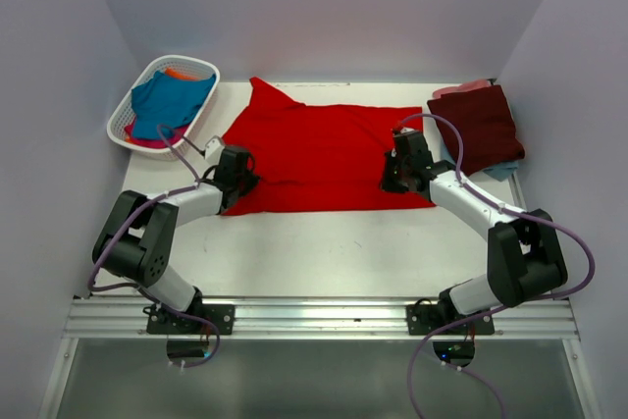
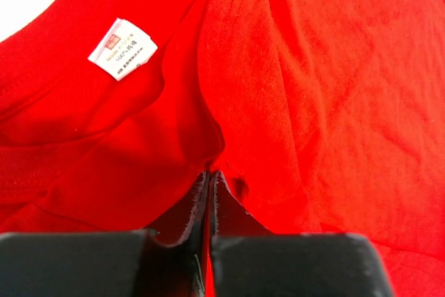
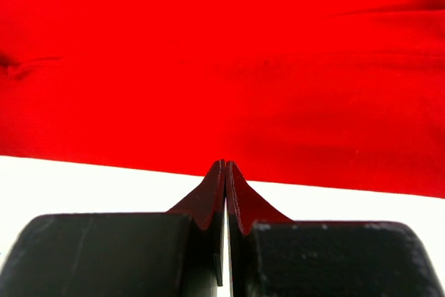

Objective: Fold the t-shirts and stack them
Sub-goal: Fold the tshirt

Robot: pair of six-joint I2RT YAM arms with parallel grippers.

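Currently red t-shirt (image 1: 324,159) is being pinched beside its collar by left gripper (image 2: 210,174); right gripper (image 3: 225,164) is being pressed shut at near-right hem; cloth flat, creased.

The red t-shirt (image 1: 324,159) is soft matt cloth with a fine knit grain, and its white label (image 2: 122,48) looks woven. The maroon t-shirt (image 1: 481,125) is duller cloth. The basket (image 1: 126,105) is white plastic lattice. The table (image 1: 324,252) is smooth matt white, and the rail (image 1: 314,317) is brushed metal. The left gripper (image 2: 210,175) has matt black fingers.

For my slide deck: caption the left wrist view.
Left gripper, jaws shut, pinching the red shirt near its label.
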